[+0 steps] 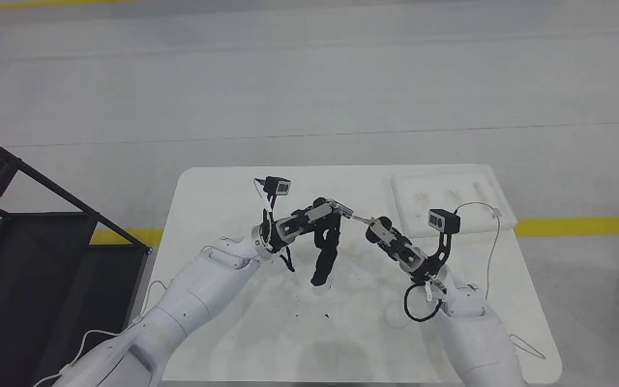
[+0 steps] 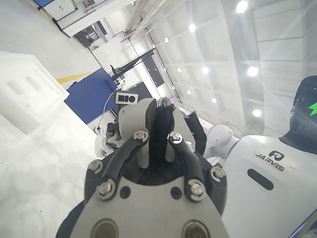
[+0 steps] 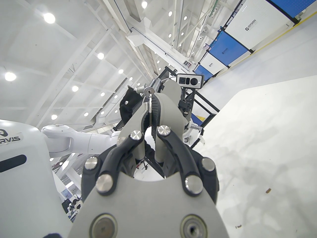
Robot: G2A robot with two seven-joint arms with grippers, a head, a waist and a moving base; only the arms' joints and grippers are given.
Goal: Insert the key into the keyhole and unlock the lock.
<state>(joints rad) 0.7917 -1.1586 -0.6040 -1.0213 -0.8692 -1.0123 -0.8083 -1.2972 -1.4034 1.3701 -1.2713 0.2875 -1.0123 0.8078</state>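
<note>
Both arms meet above the middle of the white table (image 1: 232, 203). My left gripper (image 1: 337, 206) (image 2: 158, 105) is shut on the lock (image 2: 157, 130), a black fabric-covered body whose loose end hangs down (image 1: 324, 256). Its silver cylinder (image 3: 148, 91) sticks out past the fingertips and faces the other arm. My right gripper (image 1: 373, 226) (image 3: 151, 100) is shut on the key (image 3: 150, 111), a thin metal blade held edge-on. The key's tip is at the keyhole in the cylinder's face. How deep the key sits I cannot tell.
A white foam tray (image 1: 450, 193) (image 2: 22, 95) with shaped recesses lies at the table's back right corner. A black frame (image 1: 58, 252) stands off the table's left side. Small brown specks (image 3: 268, 190) lie on the tabletop.
</note>
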